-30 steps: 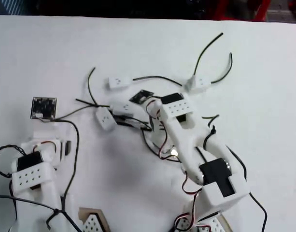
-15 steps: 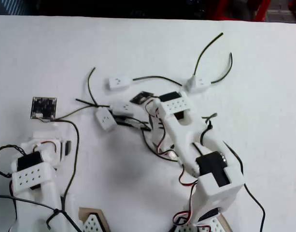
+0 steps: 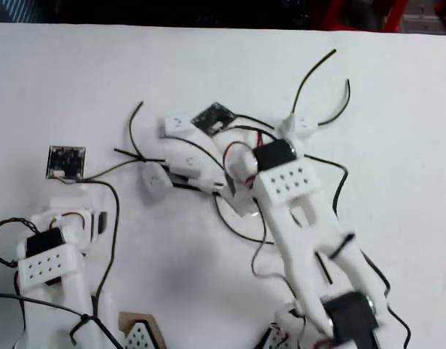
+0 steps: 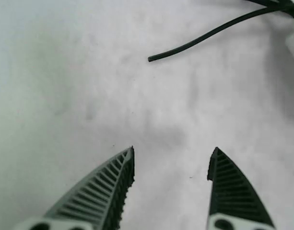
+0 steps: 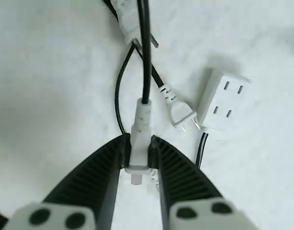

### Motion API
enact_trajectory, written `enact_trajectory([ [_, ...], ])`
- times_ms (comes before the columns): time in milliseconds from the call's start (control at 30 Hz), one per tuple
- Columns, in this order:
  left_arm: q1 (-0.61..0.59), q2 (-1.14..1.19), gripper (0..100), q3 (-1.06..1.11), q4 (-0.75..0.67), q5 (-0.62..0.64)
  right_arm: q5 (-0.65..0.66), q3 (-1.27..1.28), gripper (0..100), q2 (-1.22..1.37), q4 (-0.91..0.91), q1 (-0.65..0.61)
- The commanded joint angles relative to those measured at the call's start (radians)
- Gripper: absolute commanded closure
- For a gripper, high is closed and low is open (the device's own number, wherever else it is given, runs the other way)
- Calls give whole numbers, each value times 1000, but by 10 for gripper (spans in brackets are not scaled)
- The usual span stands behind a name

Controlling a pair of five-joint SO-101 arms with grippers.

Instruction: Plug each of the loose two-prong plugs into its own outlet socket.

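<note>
Plug [image 5: 139, 139] is pinched between the right fingers [image 5: 106, 165], its long axis along them and its cord leading away from the wrist. The outlet block [image 5: 222, 99] lies near, off to one side, slots upward. Left fingers [image 4: 113, 187] gape empty over the desk [image 4: 65, 72].

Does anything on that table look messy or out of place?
Yes: the black cords cross and loop over each other. One white plug lies loose beside an outlet block, not plugged in, while the right hand grips a second plug.

White plastic arms [image 3: 303, 225] carry black motors [image 3: 273, 154], thin red wires [image 3: 236, 151] and dark ribbed pincer fingers [image 4: 108, 191].
</note>
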Motion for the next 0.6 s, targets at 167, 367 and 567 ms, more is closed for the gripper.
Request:
enact_trajectory([
  [167, 1, -22, 745, -3, -21, 12, -292, -29, 981, -136, -137, -128],
  [367, 44, -24, 744, -21, -21, 83, -394, 115, 981, -217, -332, -240],
  [567, 147, -24, 744, -157, -15, 387, -417, 390, 981, -423, -601, -286],
])
